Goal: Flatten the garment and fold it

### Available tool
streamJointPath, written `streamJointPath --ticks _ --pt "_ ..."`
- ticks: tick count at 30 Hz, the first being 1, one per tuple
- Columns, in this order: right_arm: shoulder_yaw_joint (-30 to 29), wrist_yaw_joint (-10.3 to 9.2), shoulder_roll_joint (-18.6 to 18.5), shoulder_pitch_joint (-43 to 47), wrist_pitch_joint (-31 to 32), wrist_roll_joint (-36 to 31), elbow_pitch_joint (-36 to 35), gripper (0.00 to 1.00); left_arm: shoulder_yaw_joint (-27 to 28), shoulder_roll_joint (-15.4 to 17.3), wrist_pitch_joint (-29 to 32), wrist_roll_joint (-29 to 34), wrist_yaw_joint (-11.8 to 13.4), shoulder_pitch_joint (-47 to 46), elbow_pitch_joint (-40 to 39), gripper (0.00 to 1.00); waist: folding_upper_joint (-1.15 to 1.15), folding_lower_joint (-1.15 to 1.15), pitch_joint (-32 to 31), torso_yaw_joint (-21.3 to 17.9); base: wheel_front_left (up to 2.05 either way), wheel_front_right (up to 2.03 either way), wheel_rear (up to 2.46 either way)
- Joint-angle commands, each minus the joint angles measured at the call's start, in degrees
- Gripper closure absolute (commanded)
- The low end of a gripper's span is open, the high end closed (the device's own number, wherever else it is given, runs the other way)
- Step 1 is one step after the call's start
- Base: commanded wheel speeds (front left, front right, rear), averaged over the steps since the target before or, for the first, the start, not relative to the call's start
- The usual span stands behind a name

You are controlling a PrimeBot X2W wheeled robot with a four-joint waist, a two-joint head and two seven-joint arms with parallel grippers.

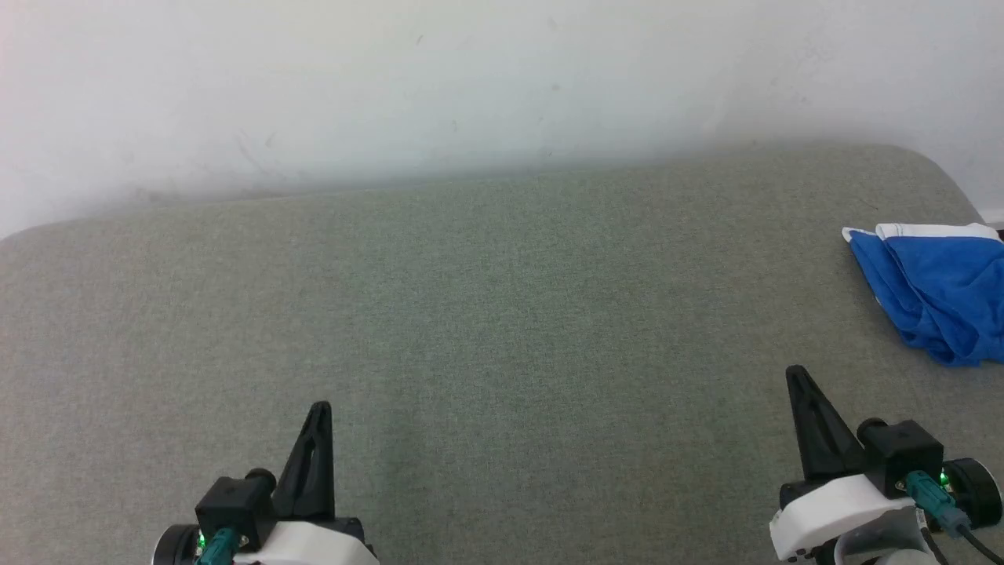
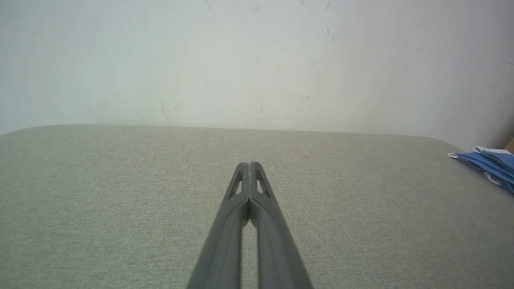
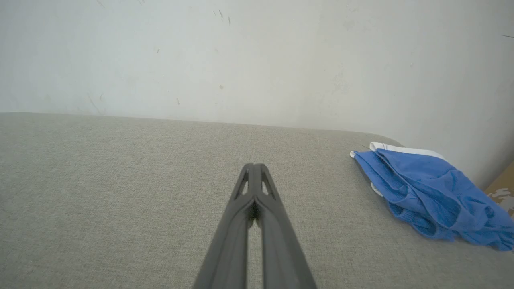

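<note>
Bright blue thin-fabric shorts with white trim [image 1: 937,294] are left bunched at the grey fabric surface's [image 1: 502,329] far right. Left gripper [image 1: 320,410] and right gripper [image 1: 796,373] are both kept closed, nothing gripped, well apart from it.

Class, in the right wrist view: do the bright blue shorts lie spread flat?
No, the bright blue thin-fabric shorts lie bunched in a crumpled heap.
</note>
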Motion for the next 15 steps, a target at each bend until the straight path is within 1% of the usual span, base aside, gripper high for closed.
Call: streamJointPath --ticks 1,15 --pt "0.1 -0.01 0.1 -0.3 0.2 0.0 -0.4 1.0 0.3 -0.1 0.2 0.6 -0.1 -1.3 -0.2 1.0 0.01 0.0 0.0 0.0 0.0 0.0 0.0" --pt "0.3 -0.02 0.1 -0.5 1.9 0.0 -1.6 1.0 0.9 -0.2 1.9 1.9 -0.2 -2.0 -0.4 1.0 0.01 0.0 -0.3 0.3 0.0 0.0 0.0"
